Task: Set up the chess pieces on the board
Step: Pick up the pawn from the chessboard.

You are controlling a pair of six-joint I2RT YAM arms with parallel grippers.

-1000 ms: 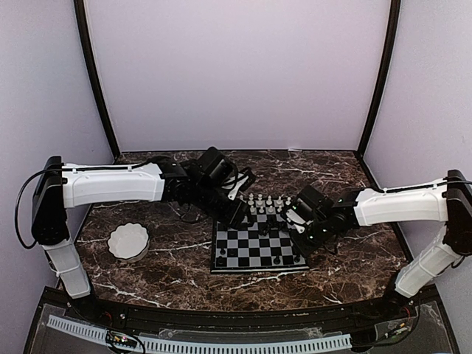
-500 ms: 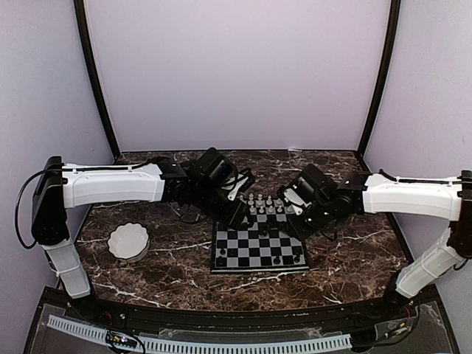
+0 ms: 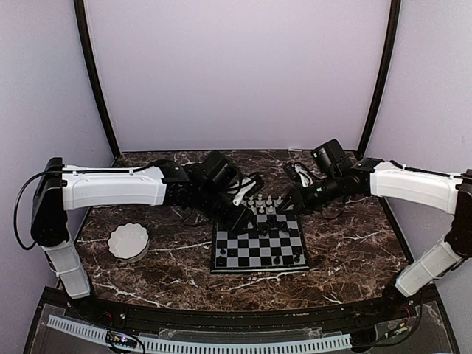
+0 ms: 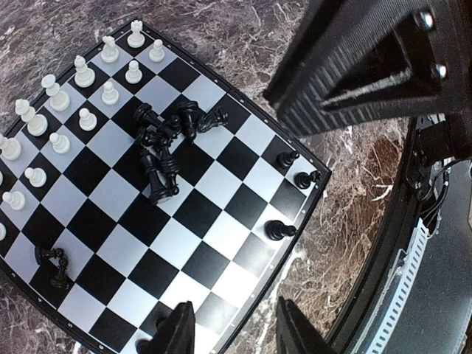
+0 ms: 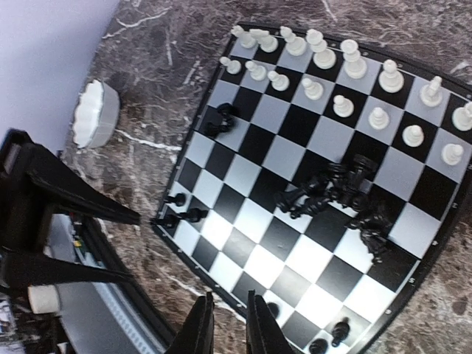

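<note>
Left wrist view: the left pincer (image 4: 234, 313) hangs above the board (image 4: 221, 199), its fingers apart with nothing between them. Nearest its tips, a few lone black pieces (image 4: 280, 230) stand upright on squares along the board's border. Farther out, mid-board, lies the black heap (image 4: 161, 151), a tangle of tipped-over black men touching one another. Beyond the heap the white pieces (image 4: 81, 96) stand upright in two rows along the far border. In the right wrist view, the right pincer (image 5: 230, 299) hangs above the same board with its fingers almost together, a narrow gap between them and nothing in it. More lone black pieces stand on border squares close to its tips, the black heap is farther on, and the white rows are farthest. A white bowl (image 5: 96, 110) sits off the board, well apart from this pincer. In the top external view, both pincers hover over the board's far part, the left at the far left corner and the right at the far right corner, on the marble tabletop (image 3: 346, 251).
</note>
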